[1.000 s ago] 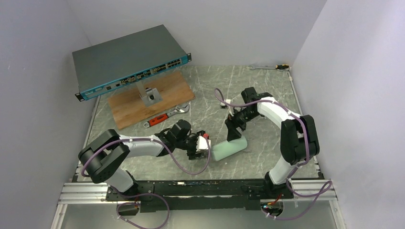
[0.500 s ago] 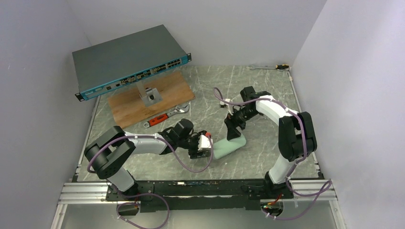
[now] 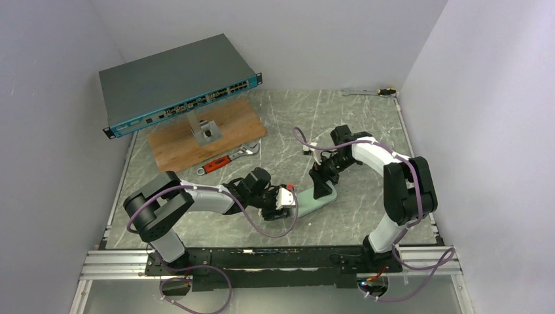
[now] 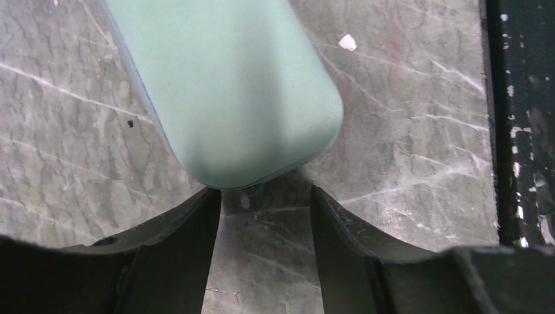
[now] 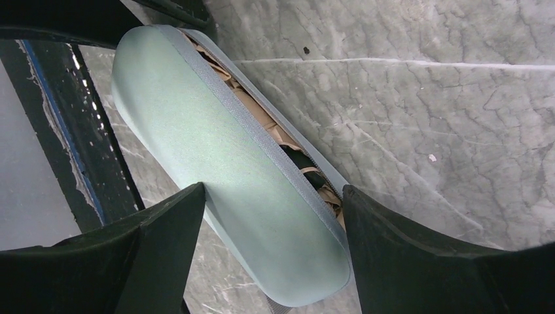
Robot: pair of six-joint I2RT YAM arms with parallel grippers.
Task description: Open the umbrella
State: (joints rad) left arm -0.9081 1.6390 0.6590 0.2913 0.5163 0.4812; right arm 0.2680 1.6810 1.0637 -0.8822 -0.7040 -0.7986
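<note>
Progress is slight: the umbrella (image 5: 278, 136) is not yet out of its cover, let alone spread; it lies packed inside a pale mint sleeve (image 3: 313, 201), which rests on the table (image 3: 366, 124) between the two arms, near the front edge; the sleeve is the one container here, and the right wrist view shows what it holds — along its zip seam the two edges gape, and crumpled tan fabric with a dark patch beneath shows through the gap; no handle, shaft or ribs can be made out from any view. The right gripper (image 5: 273, 191) straddles the sleeve at its far end, one jaw at each long side; whether they are clamped across its width, and how hard they press if so, I cannot tell. The left gripper (image 4: 265, 191) sits low at the sleeve's other, rounded end; its jaws stand apart with only bare table between them, and the sleeve's end lies just ahead of the tips, about touching one of them but not held. What is left, by my reading, is nearly everything: the seam must be parted further, the folded umbrella drawn clear of the sleeve, the shaft extended and the canopy pushed out until it locks; the gaping zip suggests that only the very first part — getting into the cover — is under way.
</note>
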